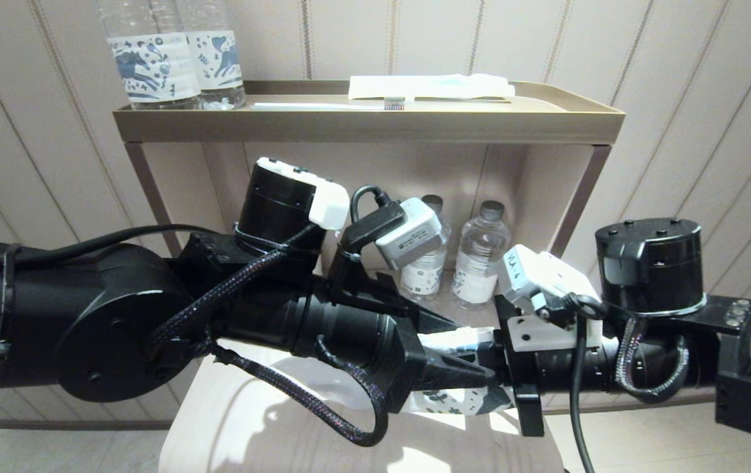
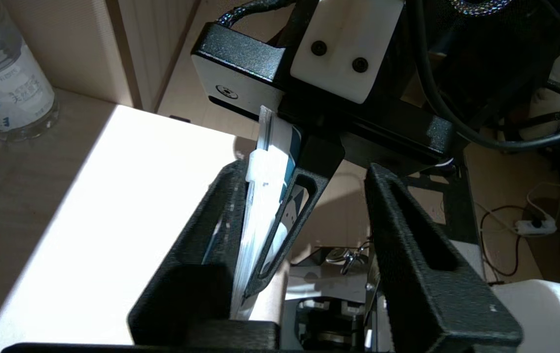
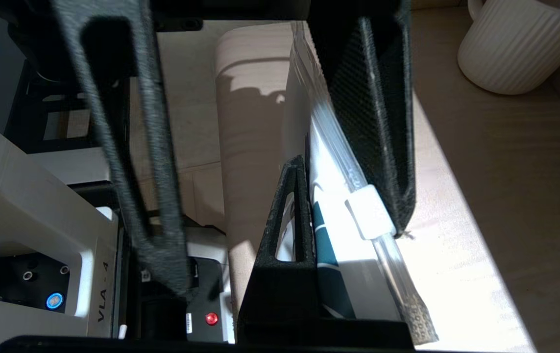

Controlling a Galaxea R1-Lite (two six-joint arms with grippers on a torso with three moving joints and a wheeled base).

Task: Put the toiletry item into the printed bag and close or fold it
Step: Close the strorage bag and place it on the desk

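The printed bag (image 1: 452, 399) hangs in the air between the two arms, just above the pale worktop (image 1: 270, 433), and you can see its blue print peeking out under the claws. It looks thin, soft and light, so you should expect it to bend and flop if only one side is held. Its skin looks smooth and may slip. Along its top runs a clear zip strip with a little white slider (image 2: 264, 165), and that strip looks like the firmest part to take hold of. Your left claw (image 2: 304, 230) is open wide, with the bag's top edge passing between its fingers beside one of them, so it does not seem to be pinching yet. Your right claw (image 3: 353, 196) looks closed on the bag's top edge, with its fingers shut close together, right by the slider. You cannot see if the toiletry item is inside the bag. Farther out, two small water bottles (image 1: 480, 263) stand on the shelf behind the arms, and a white ribbed cup (image 3: 520, 44) sits well apart from the bag. On the top tray (image 1: 368, 121) there are two more bottles and a white packet (image 1: 431, 87)
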